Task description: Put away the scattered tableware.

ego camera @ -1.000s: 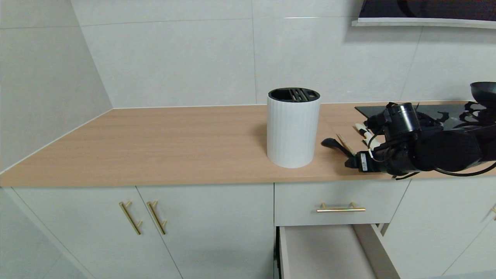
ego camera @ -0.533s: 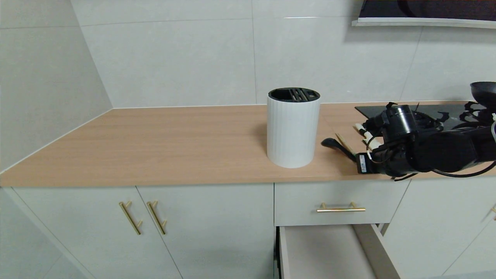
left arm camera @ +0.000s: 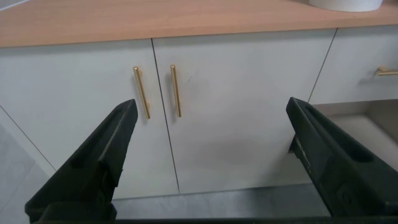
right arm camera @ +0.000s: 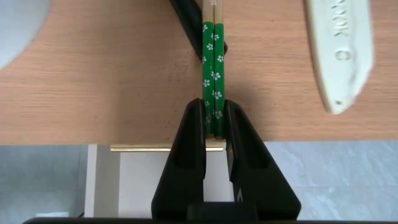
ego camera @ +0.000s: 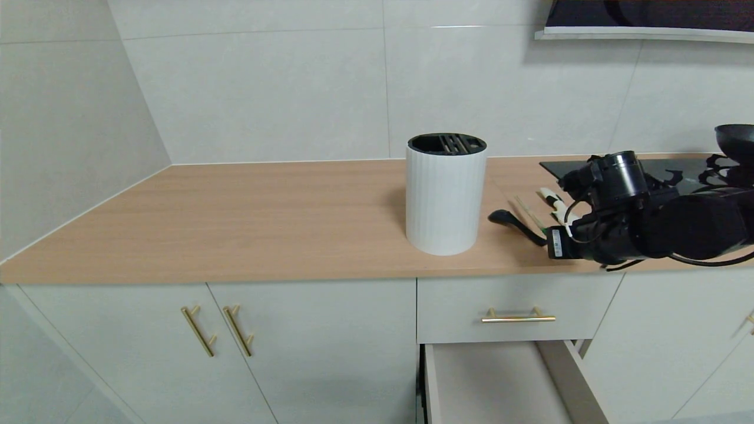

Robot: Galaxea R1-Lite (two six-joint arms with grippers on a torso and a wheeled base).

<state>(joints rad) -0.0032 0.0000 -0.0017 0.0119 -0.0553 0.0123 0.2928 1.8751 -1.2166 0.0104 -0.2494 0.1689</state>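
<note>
Black right end effector (right arm camera: 216,117): fingers pressed together on the near end of the chopsticks, at the table's front edge.
Green chopsticks with white flowers and bare wooden tips (right arm camera: 213,62): a pair held side by side, running from the grip away across the table; whether they rest on it or hang just above, I cannot tell.
Black-handled utensil (ego camera: 508,218): on the table, its handle passing under the chopsticks.
White flat blade-shaped utensil (right arm camera: 341,50): lying near the chopsticks, apart from them.
White ribbed cylindrical holder with a black slotted top (ego camera: 446,200): upright, on the far side of the black utensil from the end effector.
Wood-grain table (ego camera: 265,218): carries all of these.
White drawer (ego camera: 495,383): pulled open below the table.
Left end effector (left arm camera: 211,162): fingers spread wide, low down, facing white cabinet doors with brass handles (left arm camera: 236,112).
</note>
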